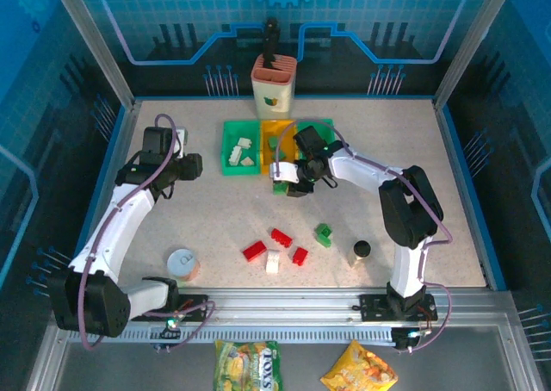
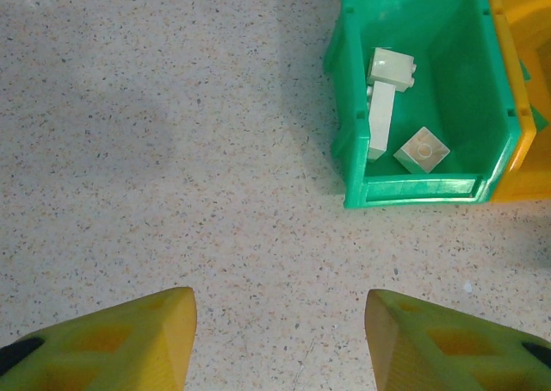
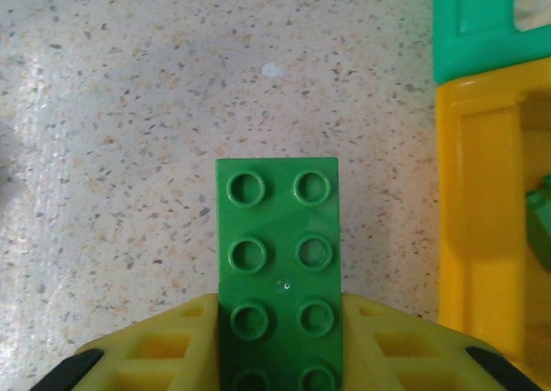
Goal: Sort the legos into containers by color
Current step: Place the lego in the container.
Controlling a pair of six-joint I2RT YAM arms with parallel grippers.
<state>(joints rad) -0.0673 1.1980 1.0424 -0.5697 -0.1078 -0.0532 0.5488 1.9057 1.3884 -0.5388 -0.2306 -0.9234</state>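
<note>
My right gripper (image 1: 284,177) is shut on a green lego (image 3: 277,253), a long studded brick (image 1: 281,187) held just above the table in front of the yellow container (image 3: 482,210). In that yellow container (image 1: 277,126) lie two other green pieces (image 3: 541,227). The left green container (image 2: 413,189) holds white legos (image 2: 392,68). To its left my left gripper (image 2: 280,339) hangs open over bare table, nothing between its fingers. The right green container (image 1: 323,131) is mostly hidden behind my right arm. Red legos (image 1: 254,251), a white one (image 1: 273,262) and a green one (image 1: 324,233) lie on the near table.
A cream-and-orange cup (image 1: 274,85) stands behind the containers. A round silver-topped tin (image 1: 182,263) sits near left, and a small black-capped bottle (image 1: 362,251) near right of the loose legos. Raised edges border the table.
</note>
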